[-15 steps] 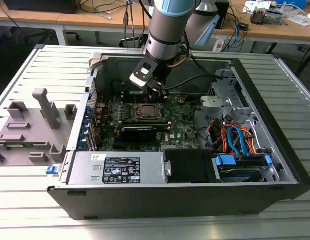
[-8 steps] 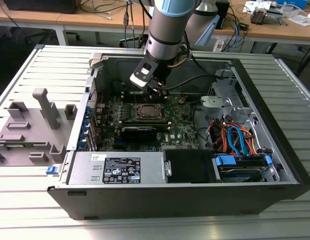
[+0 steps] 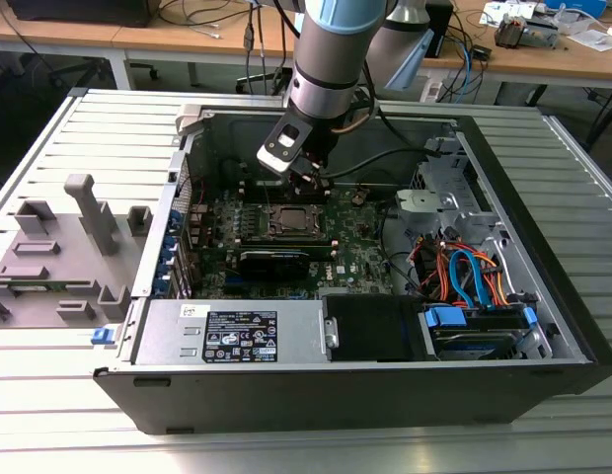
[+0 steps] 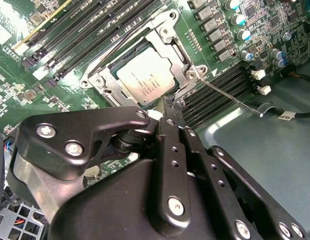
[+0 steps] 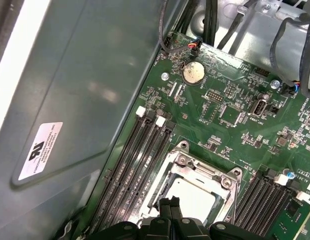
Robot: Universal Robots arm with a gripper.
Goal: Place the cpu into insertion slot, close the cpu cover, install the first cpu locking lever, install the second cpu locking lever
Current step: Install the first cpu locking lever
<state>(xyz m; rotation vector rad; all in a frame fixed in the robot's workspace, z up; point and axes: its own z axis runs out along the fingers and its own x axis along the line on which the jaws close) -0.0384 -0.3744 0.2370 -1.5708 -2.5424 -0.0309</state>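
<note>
Resting in the insertion slot (image 4: 116, 61) under the lowered cpu cover (image 4: 167, 40), the cpu (image 4: 145, 80) lies just beyond the fingers (image 4: 170, 130); the fingers are pressed narrow, holding nothing visible.

We see a big grey table (image 3: 49, 395) with long grooves running across it. An open black computer box (image 3: 385, 390) lies on the table, straight below the claw (image 3: 309, 178), and it spreads out on all sides of the claw. A grey plastic stand (image 3: 59, 252) sits on the table too. It is well away from the claw, toward the exterior view's left, close beside the box.
</note>
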